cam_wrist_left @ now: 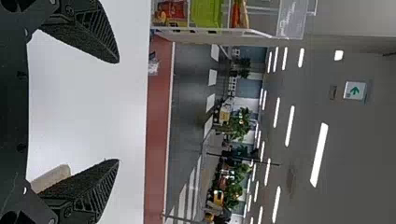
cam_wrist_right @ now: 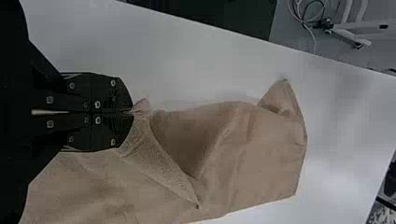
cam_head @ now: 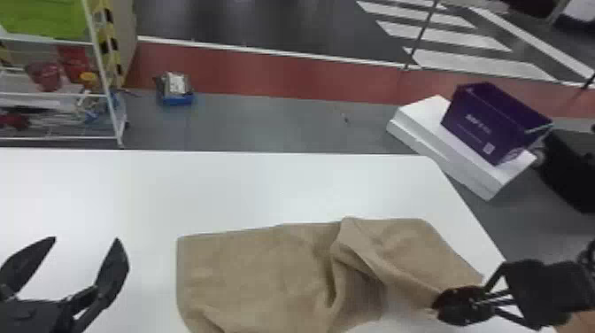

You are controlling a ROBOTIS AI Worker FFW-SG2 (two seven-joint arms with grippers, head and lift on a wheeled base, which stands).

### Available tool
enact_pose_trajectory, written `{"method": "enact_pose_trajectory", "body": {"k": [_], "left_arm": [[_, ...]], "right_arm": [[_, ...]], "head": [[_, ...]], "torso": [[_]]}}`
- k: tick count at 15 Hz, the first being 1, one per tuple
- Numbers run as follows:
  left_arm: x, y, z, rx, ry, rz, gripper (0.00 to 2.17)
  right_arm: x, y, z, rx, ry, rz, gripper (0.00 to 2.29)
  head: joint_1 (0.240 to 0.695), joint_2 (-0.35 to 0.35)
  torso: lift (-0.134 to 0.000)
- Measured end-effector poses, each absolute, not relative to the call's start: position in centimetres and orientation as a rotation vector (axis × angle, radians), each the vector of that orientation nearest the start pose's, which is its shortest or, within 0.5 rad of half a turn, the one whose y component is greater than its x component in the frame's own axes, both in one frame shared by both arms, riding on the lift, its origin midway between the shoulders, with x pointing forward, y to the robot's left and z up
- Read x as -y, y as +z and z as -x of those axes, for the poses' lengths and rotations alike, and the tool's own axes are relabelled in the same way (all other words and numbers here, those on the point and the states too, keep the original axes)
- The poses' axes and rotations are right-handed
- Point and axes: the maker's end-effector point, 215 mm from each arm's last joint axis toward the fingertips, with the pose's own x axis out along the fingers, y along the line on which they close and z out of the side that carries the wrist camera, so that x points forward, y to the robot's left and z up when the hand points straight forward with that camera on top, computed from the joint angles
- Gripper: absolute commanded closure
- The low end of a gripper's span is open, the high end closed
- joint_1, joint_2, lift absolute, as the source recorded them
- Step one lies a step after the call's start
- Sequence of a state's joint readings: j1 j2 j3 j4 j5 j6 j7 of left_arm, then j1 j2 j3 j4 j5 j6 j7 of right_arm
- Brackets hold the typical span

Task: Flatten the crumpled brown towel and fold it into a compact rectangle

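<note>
Brown towel (cam_head: 261, 270) clamped in our right end effector (cam_wrist_right: 131, 112), left end effector (cam_head: 86, 239) spread, we're likely flattening; next, tug it rightward.

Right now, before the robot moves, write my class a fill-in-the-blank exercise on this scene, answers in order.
The table under the towel is coloured ____.
The towel is pinched by the gripper on the robot's ____ side.
The other gripper is not shut but ____.
The bin beyond the table's right corner is coloured ____.

Missing words: white; right; open; purple.
</note>
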State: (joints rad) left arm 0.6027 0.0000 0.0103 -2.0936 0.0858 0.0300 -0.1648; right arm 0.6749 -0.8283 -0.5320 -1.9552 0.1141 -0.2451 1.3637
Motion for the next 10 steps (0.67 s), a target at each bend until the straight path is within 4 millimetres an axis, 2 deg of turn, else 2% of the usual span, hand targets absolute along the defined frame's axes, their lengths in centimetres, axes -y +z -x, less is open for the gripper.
{"method": "enact_pose_trajectory", "body": {"k": [3,6,10], "left_arm": [[-19.6,-36.9,-41.7,-0.110,-0.157,0.095,0.14],[-19.7,-37.1,-41.9,-0.112,-0.156,0.095,0.14],[-20.4,-37.5,-42.0,-0.118,-0.146,0.098,0.14]], "right_arm": [[41.8,-37.3,-28.0,-0.629,1.306,1.052,1.44],[45.8,-37.5,-27.4,-0.687,1.289,1.100,1.44],[52.1,-39.0,-24.5,-0.837,1.286,1.167,1.44]], "head": [[0.695,-0.346],[0.695,-0.350],[0.695,-0.350]], "torso": [[-0.124],[-0.124],[-0.124]]}}
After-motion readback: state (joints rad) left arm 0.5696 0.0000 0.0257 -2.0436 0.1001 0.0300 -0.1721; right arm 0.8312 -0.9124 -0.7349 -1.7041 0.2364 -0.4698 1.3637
